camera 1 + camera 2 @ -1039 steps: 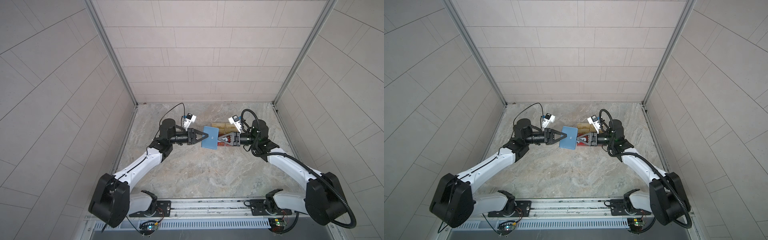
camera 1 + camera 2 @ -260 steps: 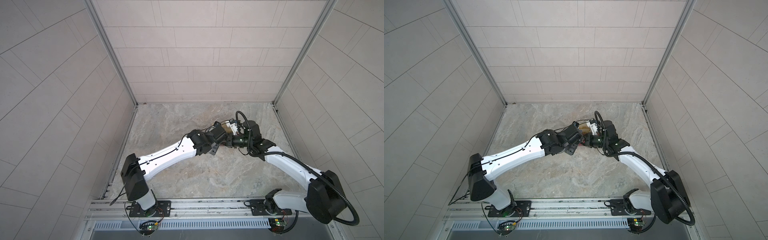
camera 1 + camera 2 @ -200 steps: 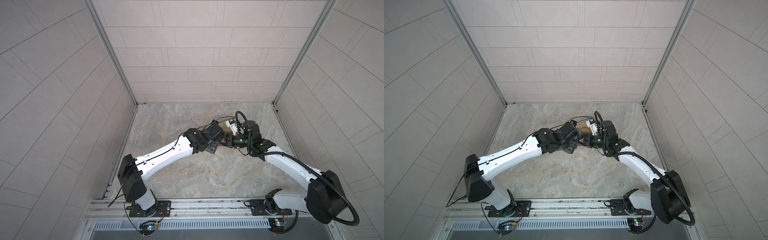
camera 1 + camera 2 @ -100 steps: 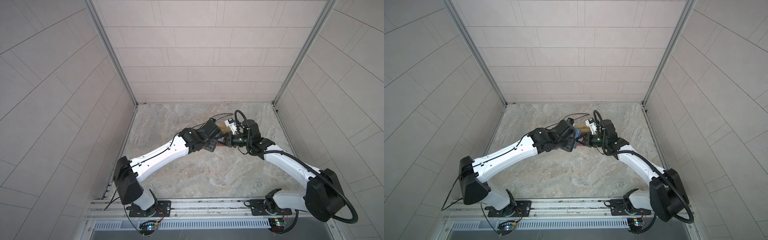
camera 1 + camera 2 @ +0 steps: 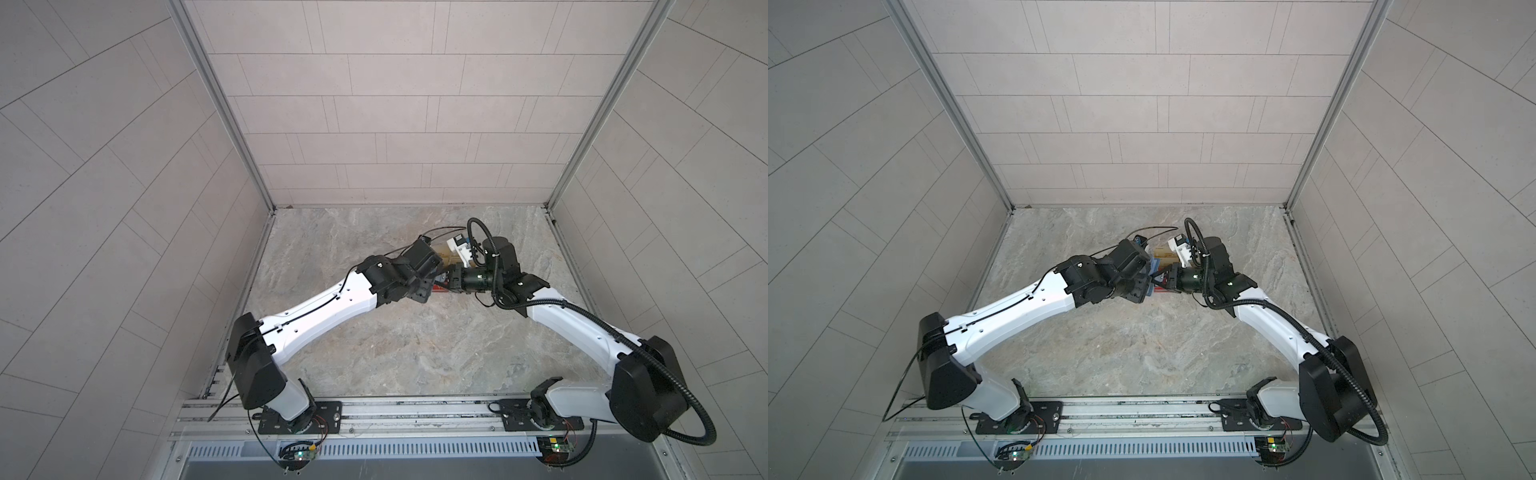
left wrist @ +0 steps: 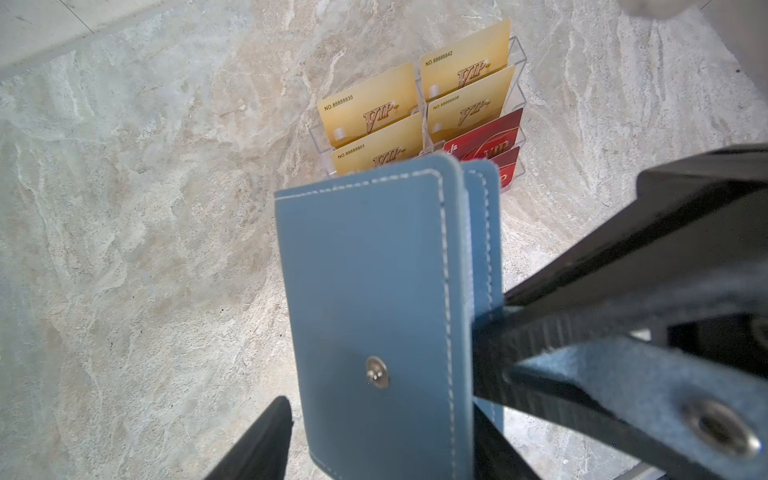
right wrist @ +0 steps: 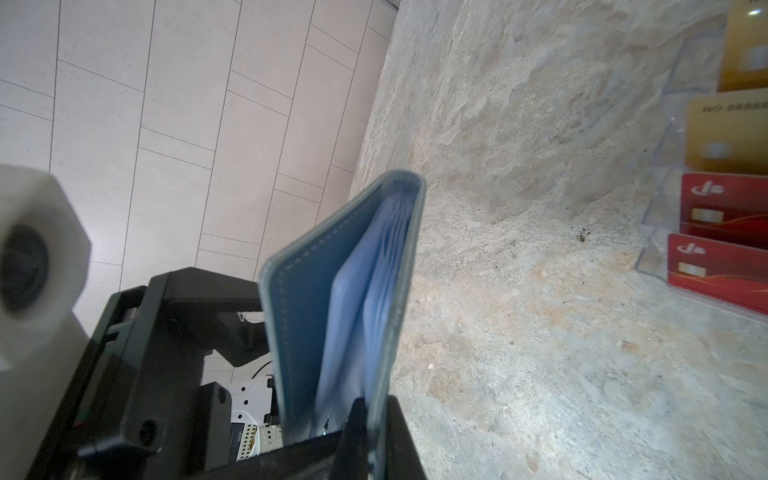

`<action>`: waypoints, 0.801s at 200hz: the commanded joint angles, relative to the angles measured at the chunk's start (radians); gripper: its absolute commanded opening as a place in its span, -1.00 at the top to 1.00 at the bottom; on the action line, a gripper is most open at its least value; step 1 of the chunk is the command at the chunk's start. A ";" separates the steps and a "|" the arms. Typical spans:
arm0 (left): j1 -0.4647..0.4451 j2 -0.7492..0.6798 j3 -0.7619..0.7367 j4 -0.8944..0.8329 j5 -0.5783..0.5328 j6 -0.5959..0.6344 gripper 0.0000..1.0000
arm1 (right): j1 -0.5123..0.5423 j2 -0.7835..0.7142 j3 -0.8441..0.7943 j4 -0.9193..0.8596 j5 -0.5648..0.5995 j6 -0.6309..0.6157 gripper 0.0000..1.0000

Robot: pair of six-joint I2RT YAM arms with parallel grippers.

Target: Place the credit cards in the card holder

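Note:
The slate-blue card holder (image 6: 374,270) stands on edge above the floor, slightly parted, with pale sleeves (image 7: 374,282) showing between its covers. My right gripper (image 7: 376,405) is shut on one cover, and the snap strap (image 6: 623,395) hangs across its fingers. My left gripper (image 6: 382,411) is open, its fingers either side of the other cover with a gap on one side. Two red credit cards (image 6: 490,139) (image 7: 723,208) sit in the lowest tiers of a rack just beyond. In a top view the card holder (image 5: 1154,266) shows between the two wrists.
A clear acrylic tiered rack (image 6: 519,45) (image 7: 660,199) stands on the marble floor behind the card holder, with several gold cards (image 6: 370,108) in its upper tiers. Both wrists meet near the middle back (image 5: 440,278). Tiled walls close three sides.
Over the last second the left arm has shifted slightly, its wrist sliding a little left beside the right gripper. The right arm and its hold on the card holder have stayed the same.

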 commanded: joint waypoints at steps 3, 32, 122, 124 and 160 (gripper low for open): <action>0.008 0.007 0.005 -0.025 -0.048 0.012 -0.30 | 0.007 -0.010 0.028 0.005 -0.019 -0.010 1.00; 0.008 0.010 0.013 -0.024 -0.062 0.008 -0.23 | 0.008 -0.012 0.016 -0.004 -0.022 -0.014 1.00; 0.014 -0.005 -0.003 -0.024 -0.092 0.006 -0.08 | 0.007 -0.019 0.016 -0.031 -0.013 -0.034 1.00; 0.015 -0.006 -0.005 -0.023 -0.092 0.006 -0.08 | 0.007 -0.020 0.015 -0.031 -0.013 -0.034 1.00; 0.050 -0.032 -0.024 0.001 -0.052 -0.008 -0.06 | 0.007 -0.027 0.008 -0.029 -0.015 -0.036 1.00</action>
